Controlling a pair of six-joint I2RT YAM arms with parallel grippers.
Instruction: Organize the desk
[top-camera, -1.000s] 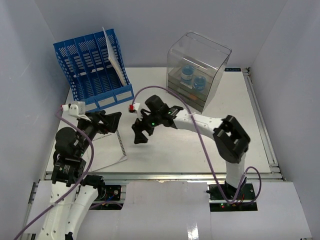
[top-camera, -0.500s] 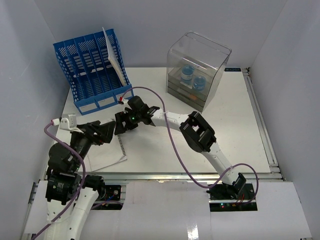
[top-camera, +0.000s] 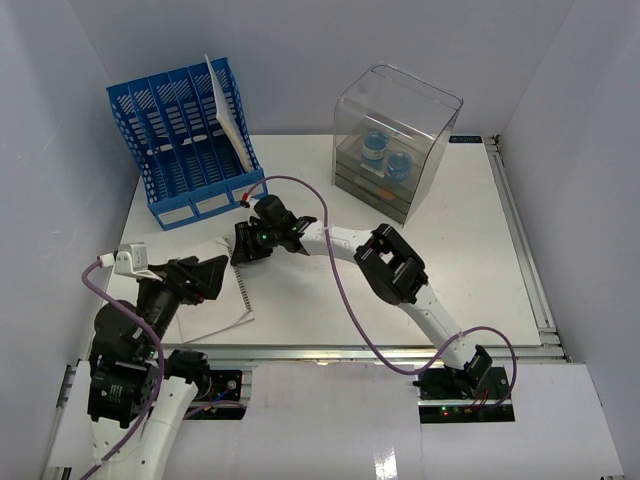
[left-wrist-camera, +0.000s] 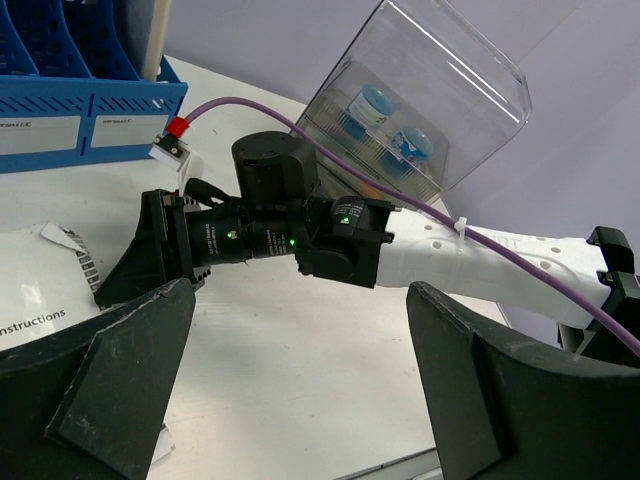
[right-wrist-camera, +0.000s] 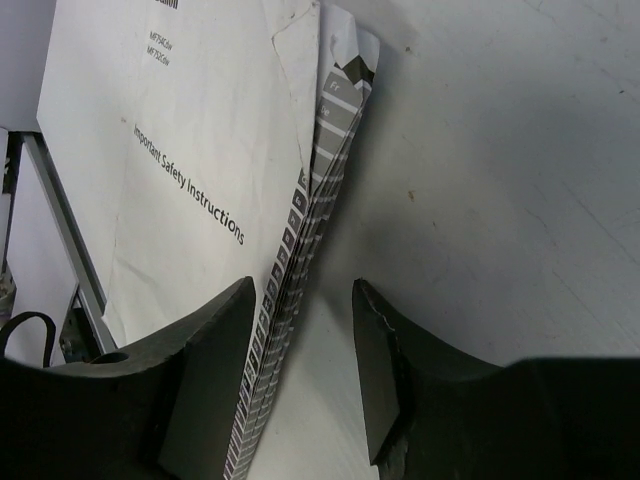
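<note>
Right arm (top-camera: 400, 270) is stretched out to my left, elbow bent. Right hand (top-camera: 243, 247) sits low, tipped down, fingers partly apart. Left arm (top-camera: 130, 330) is folded near its base. Left hand (top-camera: 212, 275) faces the right hand, fingers wide apart.

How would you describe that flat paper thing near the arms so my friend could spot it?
On the white desk, find the blue file rack at the far left corner; in front of it a thin white booklet lies flat. Unlike the sheet standing in the rack, it reads "Important Safety Instructions" and has grey tabs down one edge.
</note>
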